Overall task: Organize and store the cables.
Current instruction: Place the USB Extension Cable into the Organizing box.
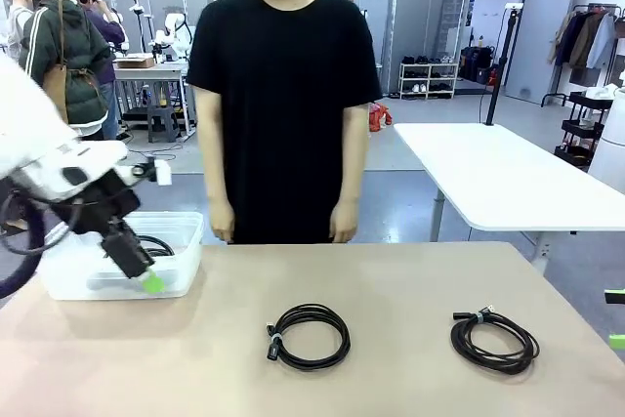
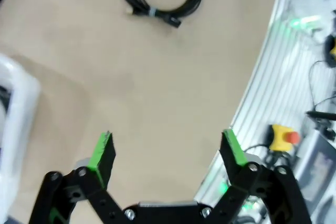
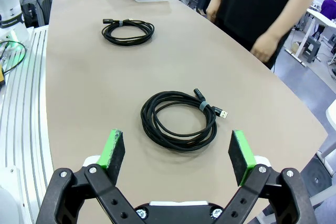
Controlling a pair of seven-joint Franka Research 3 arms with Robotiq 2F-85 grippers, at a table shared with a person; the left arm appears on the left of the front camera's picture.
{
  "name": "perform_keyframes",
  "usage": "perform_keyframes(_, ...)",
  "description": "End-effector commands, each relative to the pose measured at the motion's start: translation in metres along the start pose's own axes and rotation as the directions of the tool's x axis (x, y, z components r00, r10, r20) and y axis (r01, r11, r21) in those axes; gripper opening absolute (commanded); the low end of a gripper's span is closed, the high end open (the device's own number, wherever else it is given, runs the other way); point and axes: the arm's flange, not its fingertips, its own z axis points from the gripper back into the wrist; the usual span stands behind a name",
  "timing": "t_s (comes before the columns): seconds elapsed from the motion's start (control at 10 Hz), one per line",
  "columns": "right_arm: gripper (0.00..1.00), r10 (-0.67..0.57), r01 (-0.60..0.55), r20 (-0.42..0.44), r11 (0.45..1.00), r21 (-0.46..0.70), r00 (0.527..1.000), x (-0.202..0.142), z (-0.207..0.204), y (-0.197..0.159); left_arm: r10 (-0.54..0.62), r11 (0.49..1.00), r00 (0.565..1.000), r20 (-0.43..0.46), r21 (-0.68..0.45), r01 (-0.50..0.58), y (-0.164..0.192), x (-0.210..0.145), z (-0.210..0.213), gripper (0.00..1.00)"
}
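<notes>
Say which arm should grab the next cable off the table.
Left. The right hand, open but at rest, faces a coiled cable close in front of it. The left hand, open too, is over by the clear bin, already moving.

The robot's white left arm (image 1: 49, 165), trailed by a dark hose (image 1: 16, 280), ends in a black left gripper (image 2: 167, 139) built of linked bars with silver screws and green pads (image 2: 101, 153), the right gripper (image 3: 177, 139) looks the same, and the person (image 1: 283, 95) wears a black short-sleeved T-shirt.
</notes>
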Motion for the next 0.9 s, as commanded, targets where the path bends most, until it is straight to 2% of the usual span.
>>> perform_keyframes(0.0,1.0,-0.007,0.007,0.009,1.0,-0.009,1.0,0.003,0.001,-0.001,0.035,0.996,0.994,-0.106,0.086,-0.026,-0.021,0.045,-0.021,1.0)
perform_keyframes(0.1,1.0,-0.007,0.007,0.009,1.0,-0.009,1.0,0.003,0.001,-0.001,0.067,0.992,0.989,-0.135,0.114,-0.052,-0.033,0.065,-0.041,1.0)
perform_keyframes(0.3,1.0,-0.007,0.007,0.009,1.0,-0.009,1.0,0.003,0.001,-0.001,0.202,0.962,0.967,-0.154,0.218,-0.166,-0.053,0.098,-0.074,1.0)
perform_keyframes(0.4,1.0,-0.007,0.007,0.009,1.0,-0.009,1.0,0.003,0.001,-0.001,0.332,0.916,0.931,-0.152,0.287,-0.28,-0.061,0.116,-0.087,1.0)
perform_keyframes(0.6,1.0,-0.007,0.007,0.009,1.0,-0.009,1.0,0.003,0.001,-0.001,0.435,0.863,0.894,-0.104,0.33,-0.382,-0.061,0.136,-0.108,1.0)
perform_keyframes(0.7,1.0,-0.007,0.007,0.009,1.0,-0.009,1.0,0.003,0.001,-0.001,0.546,0.798,0.83,-0.111,0.37,-0.475,-0.054,0.144,-0.128,1.0)
perform_keyframes(0.8,1.0,-0.007,0.007,0.009,1.0,-0.009,1.0,0.003,0.001,-0.001,0.592,0.762,0.801,-0.088,0.386,-0.52,-0.045,0.149,-0.143,1.0)
